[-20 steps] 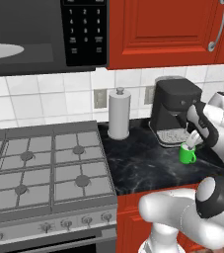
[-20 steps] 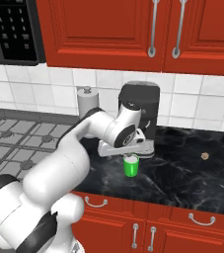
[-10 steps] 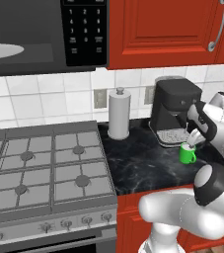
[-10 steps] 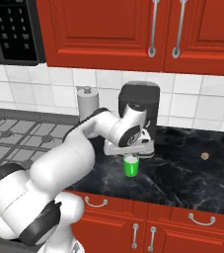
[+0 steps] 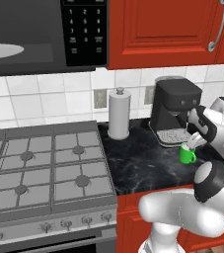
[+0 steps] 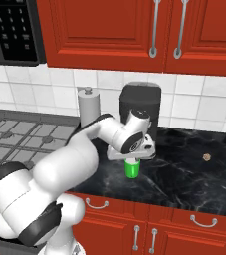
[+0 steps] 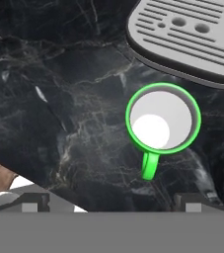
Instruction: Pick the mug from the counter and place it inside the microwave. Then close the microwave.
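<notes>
The small green mug (image 5: 186, 154) (image 6: 132, 170) stands upright on the black veined counter (image 5: 138, 168) (image 6: 184, 172), just in front of the coffee machine. My gripper (image 5: 194, 142) (image 6: 134, 157) hangs close above it, pointing down, open and holding nothing. In the hand view the mug (image 7: 163, 118) is seen from above, right of centre, its handle turned toward the bottom edge. There the gripper (image 7: 112, 203) has its two tips spread wide. The microwave (image 5: 44, 34) (image 6: 12, 30) hangs up at the left with its pale turntable showing.
A black coffee machine (image 5: 175, 108) (image 6: 142, 107) stands right behind the mug, its grey drip tray (image 7: 192, 34) close by. A paper towel roll (image 5: 119, 114) (image 6: 87, 107) stands left of it, beside the grey stovetop (image 5: 39, 168). A small brown object (image 6: 207, 157) lies on the counter at the right.
The hand has sunk a little toward the mug. The mug has not moved and the jaws stay wide.
</notes>
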You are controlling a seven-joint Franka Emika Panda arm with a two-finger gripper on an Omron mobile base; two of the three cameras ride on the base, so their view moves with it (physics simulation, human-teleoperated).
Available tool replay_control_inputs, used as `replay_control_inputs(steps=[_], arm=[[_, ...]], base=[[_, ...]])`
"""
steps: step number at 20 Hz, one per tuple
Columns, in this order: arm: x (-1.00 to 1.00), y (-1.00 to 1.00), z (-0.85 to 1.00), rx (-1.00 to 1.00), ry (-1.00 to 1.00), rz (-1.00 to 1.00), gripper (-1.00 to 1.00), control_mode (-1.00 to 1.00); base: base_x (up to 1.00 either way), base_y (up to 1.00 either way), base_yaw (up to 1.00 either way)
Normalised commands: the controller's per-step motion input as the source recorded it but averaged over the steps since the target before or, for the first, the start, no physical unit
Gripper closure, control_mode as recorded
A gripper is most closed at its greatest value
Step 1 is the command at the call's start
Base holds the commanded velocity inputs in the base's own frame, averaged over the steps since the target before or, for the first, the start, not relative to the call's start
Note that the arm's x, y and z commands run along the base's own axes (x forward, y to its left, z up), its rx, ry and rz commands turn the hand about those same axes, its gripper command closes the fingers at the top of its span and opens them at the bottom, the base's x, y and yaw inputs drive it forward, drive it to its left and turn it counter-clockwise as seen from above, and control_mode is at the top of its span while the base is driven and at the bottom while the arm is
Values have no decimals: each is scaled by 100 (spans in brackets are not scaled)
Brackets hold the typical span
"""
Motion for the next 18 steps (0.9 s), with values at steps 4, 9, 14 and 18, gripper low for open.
replay_control_inputs(steps=[4,9,14,18], arm=[[1,0,-33,0,-6,0,-100,-100],[7,-6,-24,0,-7,0,-100,-100],[1,-24,-4,0,-8,0,-100,-100],[0,-18,0,0,-4,0,-100,-100]], base=[[0,0,0],[0,0,0],[0,0,0],[0,0,0]])
